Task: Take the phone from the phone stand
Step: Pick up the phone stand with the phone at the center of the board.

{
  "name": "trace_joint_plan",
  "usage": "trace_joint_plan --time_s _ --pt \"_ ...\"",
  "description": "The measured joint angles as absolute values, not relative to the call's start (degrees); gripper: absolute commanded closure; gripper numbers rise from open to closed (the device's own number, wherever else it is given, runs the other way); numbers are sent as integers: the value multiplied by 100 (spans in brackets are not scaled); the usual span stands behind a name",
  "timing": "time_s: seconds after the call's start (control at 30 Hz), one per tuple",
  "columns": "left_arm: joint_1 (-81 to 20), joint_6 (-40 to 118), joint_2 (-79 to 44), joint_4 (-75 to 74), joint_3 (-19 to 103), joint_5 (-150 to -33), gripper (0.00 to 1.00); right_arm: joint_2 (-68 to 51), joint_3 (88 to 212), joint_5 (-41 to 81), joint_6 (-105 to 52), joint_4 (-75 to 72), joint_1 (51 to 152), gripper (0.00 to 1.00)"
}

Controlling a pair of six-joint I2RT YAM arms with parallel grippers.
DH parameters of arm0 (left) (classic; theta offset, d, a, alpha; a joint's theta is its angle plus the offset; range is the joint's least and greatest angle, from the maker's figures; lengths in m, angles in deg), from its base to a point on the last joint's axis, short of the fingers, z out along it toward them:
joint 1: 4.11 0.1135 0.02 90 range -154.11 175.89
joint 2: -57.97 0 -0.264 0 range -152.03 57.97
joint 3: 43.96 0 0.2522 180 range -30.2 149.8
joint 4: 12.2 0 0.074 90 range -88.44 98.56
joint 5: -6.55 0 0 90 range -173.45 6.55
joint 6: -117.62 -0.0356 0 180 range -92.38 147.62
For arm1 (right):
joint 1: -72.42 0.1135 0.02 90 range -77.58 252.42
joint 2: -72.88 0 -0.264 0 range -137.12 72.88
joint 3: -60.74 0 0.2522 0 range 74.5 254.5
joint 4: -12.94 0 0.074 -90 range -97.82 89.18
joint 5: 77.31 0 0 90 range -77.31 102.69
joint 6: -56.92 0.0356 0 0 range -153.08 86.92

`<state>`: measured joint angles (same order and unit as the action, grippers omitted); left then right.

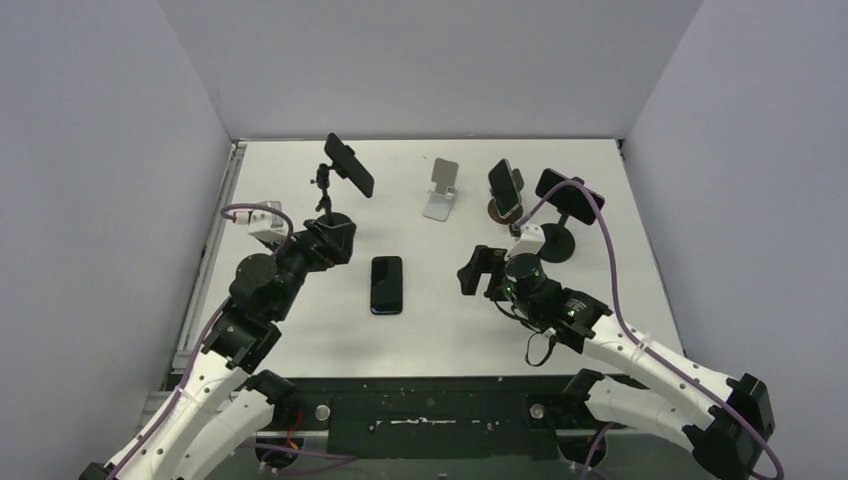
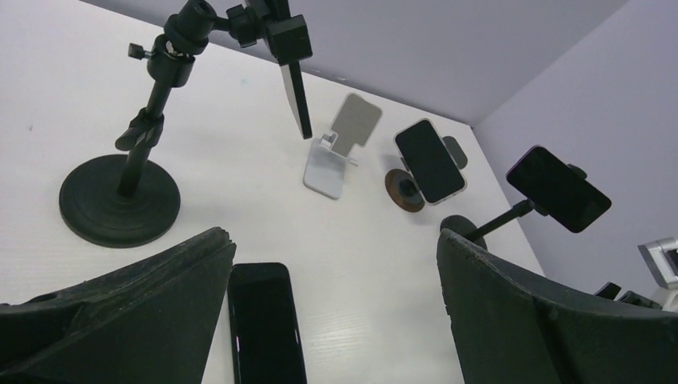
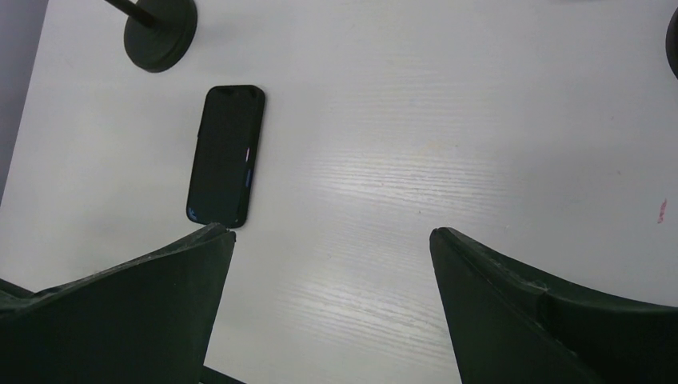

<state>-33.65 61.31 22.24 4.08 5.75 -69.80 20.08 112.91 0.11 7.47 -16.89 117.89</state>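
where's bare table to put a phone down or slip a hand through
Bare table lies between the flat phone and the near edge, and between that phone and the right pincer. Crowded: back right, where the white stand, brown-base stand and right black stand cluster.

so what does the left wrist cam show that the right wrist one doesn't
Only the left wrist view: the clamped phone on the tall stand, a second phone on the round brown stand, a third phone on the arm stand, plus the empty white stand. Only the right wrist view: a pink mark on the table. Both: the flat phone and the tall stand's round base.
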Motion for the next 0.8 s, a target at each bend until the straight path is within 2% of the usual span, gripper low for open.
trace_joint_plan --time_s 0.2,0.4,0.8 --pt "-3363 6179 1230 238 1233 -7157 3 2183 11132 -190 817 -1762 11907 0" --pt "-3260 6535 609 229 1749 -7432 4 3035 10706 -175 830 -1571 11907 0" --pt "-2512 6815 -436 1123 3370 -7679 15 3352 10649 195 572 -1329 11907 0"
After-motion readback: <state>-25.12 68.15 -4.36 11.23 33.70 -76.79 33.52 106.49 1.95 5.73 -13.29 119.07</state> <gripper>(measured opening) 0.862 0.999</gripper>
